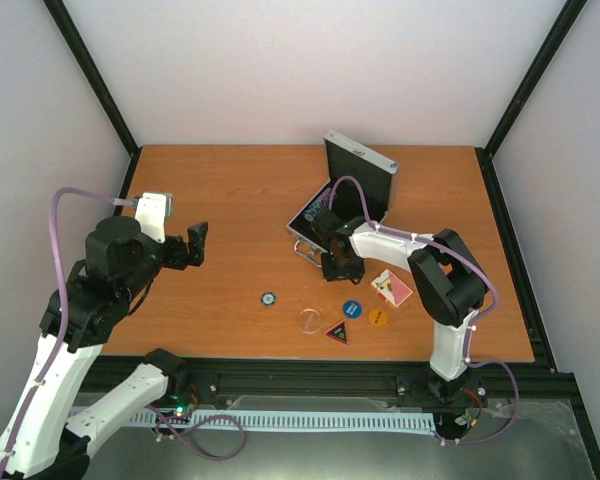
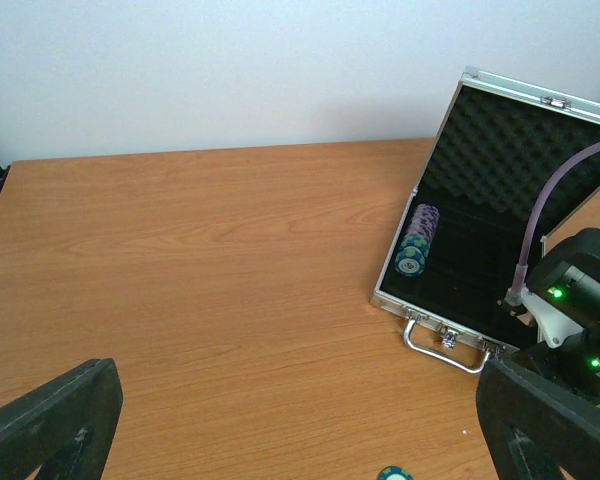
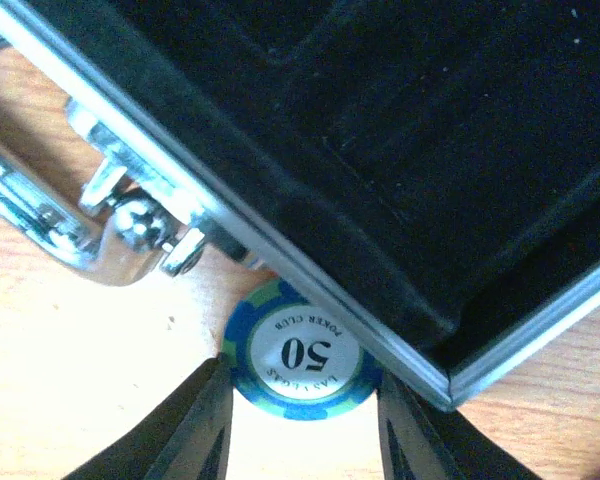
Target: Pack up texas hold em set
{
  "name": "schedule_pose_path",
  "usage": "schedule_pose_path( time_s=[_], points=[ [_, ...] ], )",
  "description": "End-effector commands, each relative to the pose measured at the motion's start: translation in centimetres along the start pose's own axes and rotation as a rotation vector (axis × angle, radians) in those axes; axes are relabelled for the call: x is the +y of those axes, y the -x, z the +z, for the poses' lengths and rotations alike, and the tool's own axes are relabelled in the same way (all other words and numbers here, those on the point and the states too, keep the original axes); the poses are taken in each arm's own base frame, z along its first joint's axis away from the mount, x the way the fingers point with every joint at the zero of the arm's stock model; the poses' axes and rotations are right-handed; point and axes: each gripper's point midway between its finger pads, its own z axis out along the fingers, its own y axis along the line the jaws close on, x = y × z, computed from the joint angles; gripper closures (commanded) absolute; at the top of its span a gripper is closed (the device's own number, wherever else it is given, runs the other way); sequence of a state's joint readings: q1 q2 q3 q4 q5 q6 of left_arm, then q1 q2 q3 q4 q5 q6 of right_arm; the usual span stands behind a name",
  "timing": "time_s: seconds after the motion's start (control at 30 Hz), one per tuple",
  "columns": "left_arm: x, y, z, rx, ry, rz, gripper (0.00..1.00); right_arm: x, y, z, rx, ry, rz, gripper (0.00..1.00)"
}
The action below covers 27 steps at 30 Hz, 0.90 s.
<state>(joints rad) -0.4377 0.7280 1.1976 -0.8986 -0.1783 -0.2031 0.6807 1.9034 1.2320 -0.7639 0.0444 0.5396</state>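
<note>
The right fingers [image 3: 205,430] are closing around the blue chip [image 3: 300,352], bottom middle of the wrist view, hard against the open case [image 3: 280,215], presumably to lift it in. The left fingers [image 2: 50,420] hang spread and empty, parked clear at left.

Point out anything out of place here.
Set pieces lie loose on the table outside the open case: a lone chip, round buttons, a triangular button, the card deck. A blue 50 chip lies at the case's front rim.
</note>
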Motion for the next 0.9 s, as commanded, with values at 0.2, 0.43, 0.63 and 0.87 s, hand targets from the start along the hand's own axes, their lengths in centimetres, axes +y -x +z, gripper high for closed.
schedule_pose_path(
  time_s=[0.2,0.43,0.63,0.87],
  points=[
    [0.2,-0.1,-0.3,-0.003,0.007,0.008,0.00,2.1,-2.6,0.2,0.046,0.034,-0.055,0.69],
    [0.1,-0.2,-0.2,-0.001,-0.003,0.006,0.00,4.0,-2.4,-1.8,0.012,0.025,-0.112,0.68],
    [0.1,0.0,-0.4,-0.008,-0.003,0.006,0.00,3.3,-1.3,-2.8,-0.032,-0.034,-0.124,0.50],
    [0.0,0.1,-0.4,-0.010,-0.005,0.010,0.00,3.7,-0.4,-2.2,-0.030,-0.040,-0.158,0.27]
  ],
)
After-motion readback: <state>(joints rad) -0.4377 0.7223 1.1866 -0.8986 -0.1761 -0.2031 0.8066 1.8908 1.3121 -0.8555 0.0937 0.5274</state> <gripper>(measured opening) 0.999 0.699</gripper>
